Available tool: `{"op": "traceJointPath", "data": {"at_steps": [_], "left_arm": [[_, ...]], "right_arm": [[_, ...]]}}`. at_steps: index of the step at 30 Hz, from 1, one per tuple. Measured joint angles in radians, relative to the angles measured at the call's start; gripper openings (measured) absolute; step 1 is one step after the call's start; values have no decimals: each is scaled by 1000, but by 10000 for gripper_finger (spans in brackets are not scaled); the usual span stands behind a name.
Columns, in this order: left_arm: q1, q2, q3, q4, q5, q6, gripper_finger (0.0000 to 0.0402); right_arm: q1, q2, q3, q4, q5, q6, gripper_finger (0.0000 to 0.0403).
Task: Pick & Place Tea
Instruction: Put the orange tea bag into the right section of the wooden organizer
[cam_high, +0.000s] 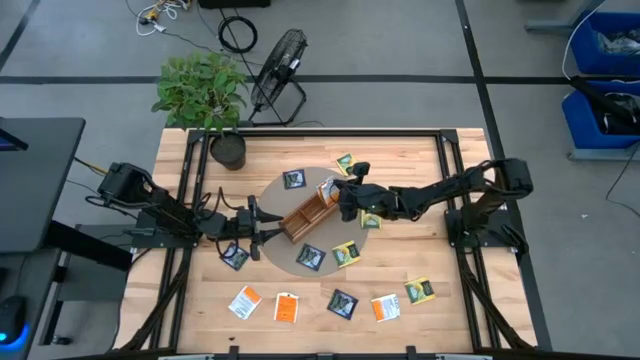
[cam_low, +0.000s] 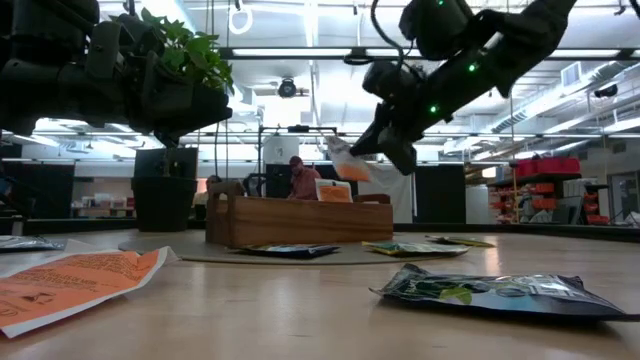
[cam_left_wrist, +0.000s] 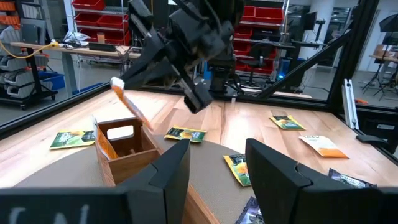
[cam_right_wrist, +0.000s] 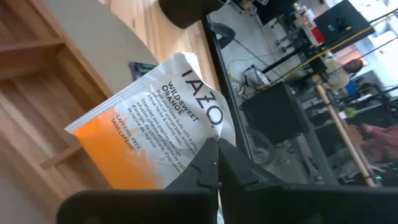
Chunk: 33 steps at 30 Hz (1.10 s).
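Observation:
My right gripper (cam_high: 343, 192) hangs over the far-right end of the long wooden tray (cam_high: 308, 213) and is shut on an orange-and-white tea packet (cam_right_wrist: 149, 130), which also shows in the low view (cam_low: 345, 165) and the left wrist view (cam_left_wrist: 127, 107). Another orange-and-white packet (cam_low: 333, 190) stands inside the tray. My left gripper (cam_high: 262, 228) waits open, raised over the round mat, just left of the tray's near-left end (cam_left_wrist: 124, 149), touching nothing. Several more packets lie flat on the mat and table, such as navy (cam_high: 293, 179), yellow-green (cam_high: 346, 253) and orange (cam_high: 286, 307). My right gripper pinches the orange-and-white packet between its two shut fingers at the packet's white printed end (cam_right_wrist: 196, 146). The fingers come from above, slanting in from the table's right. The packet is lifted clear and hangs tilted, orange end lowest, above the tray (cam_low: 300, 220).
A round grey mat (cam_high: 278, 190) lies under the tray. A potted plant (cam_high: 225, 145) stands at the table's far-left corner. A row of packets runs along the near edge (cam_high: 342, 302). A black frame rail (cam_high: 455, 180) borders the table. A person (cam_low: 298, 175) sits beyond the table.

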Motion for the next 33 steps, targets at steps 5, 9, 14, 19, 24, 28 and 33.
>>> {"op": "traceJointPath", "data": {"at_steps": [5, 9, 14, 19, 24, 28, 33], "left_arm": [[0, 0, 0, 0, 0, 0, 163], [0, 0, 0, 0, 0, 1, 163], [0, 0, 0, 0, 0, 0, 163], [0, 0, 0, 0, 0, 0, 163], [0, 0, 0, -2, 0, 0, 163], [0, 0, 0, -2, 0, 0, 163], [0, 0, 0, -3, 0, 0, 163]], "right_arm": [[-22, 41, 0, 53, 9, -11, 0], [-48, 73, 0, 58, 10, -19, 0], [-57, 110, 0, 77, 4, -32, 0], [-56, 131, 0, 104, -2, -43, 0], [-56, 132, 0, 96, -2, -43, 5], [-55, 132, 0, 93, -20, -32, 18], [-59, 132, 0, 92, -47, -21, 30]]}}
